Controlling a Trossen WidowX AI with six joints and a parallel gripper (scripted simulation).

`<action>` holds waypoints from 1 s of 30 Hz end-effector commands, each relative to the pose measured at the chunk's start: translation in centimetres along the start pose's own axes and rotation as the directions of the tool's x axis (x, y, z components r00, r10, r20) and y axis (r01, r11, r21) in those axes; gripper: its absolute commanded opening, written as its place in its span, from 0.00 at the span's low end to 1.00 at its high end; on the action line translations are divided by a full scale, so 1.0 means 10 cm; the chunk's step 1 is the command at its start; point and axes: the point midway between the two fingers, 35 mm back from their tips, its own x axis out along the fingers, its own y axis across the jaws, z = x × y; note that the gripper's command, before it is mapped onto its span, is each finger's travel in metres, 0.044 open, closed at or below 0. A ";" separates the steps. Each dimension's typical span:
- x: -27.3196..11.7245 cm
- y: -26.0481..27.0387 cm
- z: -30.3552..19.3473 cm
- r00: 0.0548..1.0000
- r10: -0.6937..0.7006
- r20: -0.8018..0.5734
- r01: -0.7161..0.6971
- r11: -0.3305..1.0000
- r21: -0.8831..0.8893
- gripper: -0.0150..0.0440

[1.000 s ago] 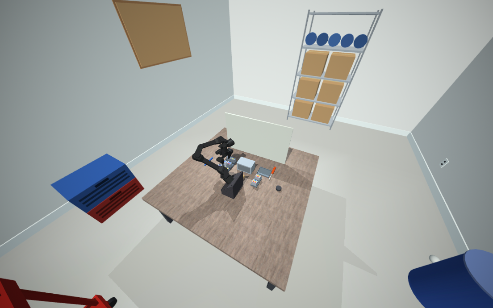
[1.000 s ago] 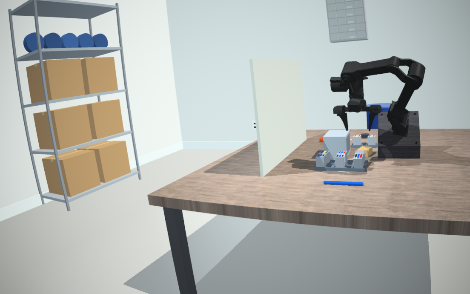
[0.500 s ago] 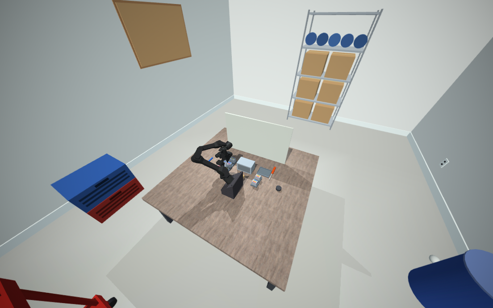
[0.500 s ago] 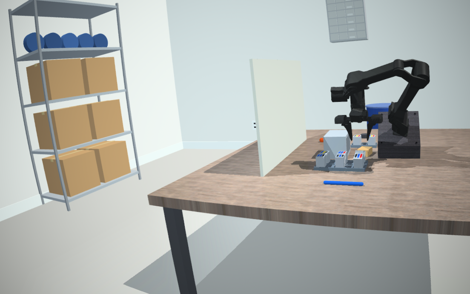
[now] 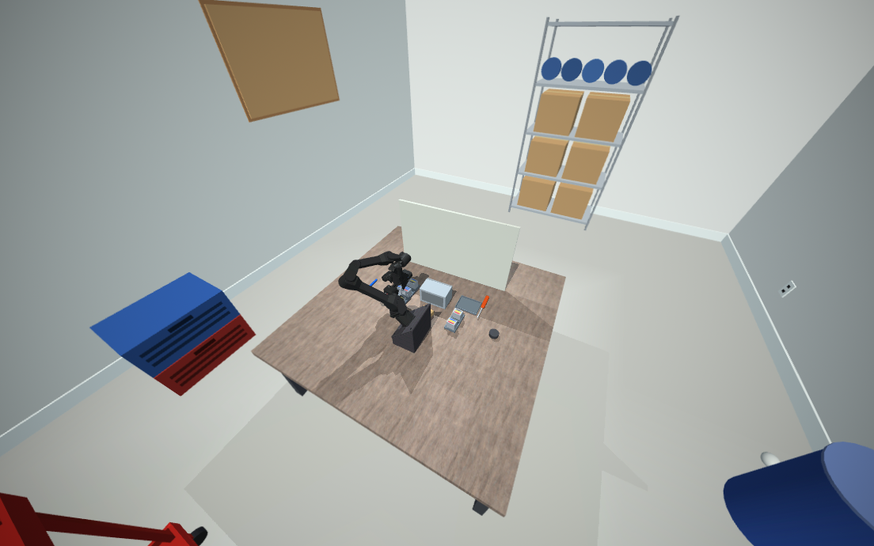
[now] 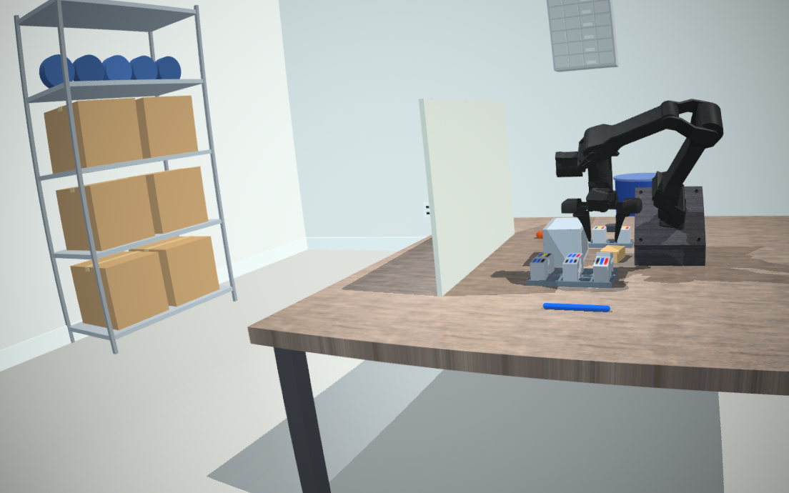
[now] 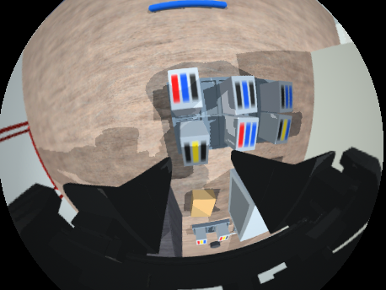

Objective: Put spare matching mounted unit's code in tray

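The mounted unit, a pale grey box (image 5: 436,293) (image 6: 564,241) (image 7: 254,225), stands beside the rack; its printed back is hidden. Striped spares stand on the grey rack (image 6: 587,283). In the wrist view, a spare with black, yellow and black stripes (image 7: 195,153) is at the near left. A spare with red, blue and black stripes (image 7: 184,89) stands behind it, and one with red and two blue stripes (image 7: 247,133) is to its right. My gripper (image 6: 603,240) (image 7: 201,158) points down, open and empty, above the near-left end of the rack. The grey tray (image 5: 469,305) lies beyond the box.
A small rack with two striped spares (image 5: 457,314) (image 7: 201,241) stands near the tray. An orange-handled tool (image 5: 485,301), a black puck (image 5: 493,333), a tan block (image 6: 614,254) (image 7: 203,204) and a blue rod (image 6: 576,306) (image 7: 187,5) lie about. An upright panel (image 5: 457,248) (image 6: 471,197) stands behind.
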 end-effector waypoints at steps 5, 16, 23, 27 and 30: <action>0.14 -0.01 -0.01 1.000 0.001 -0.005 -0.001 1.000 0.000 0.76; 0.32 -0.01 -0.02 1.000 0.000 -0.006 0.000 1.000 0.000 0.76; 0.44 -0.01 -0.01 1.000 0.000 -0.004 0.000 1.000 0.000 0.76; 0.50 0.00 -0.01 1.000 0.000 -0.002 0.000 1.000 0.000 0.76; 0.55 0.01 -0.01 1.000 0.000 0.001 0.000 1.000 0.000 0.76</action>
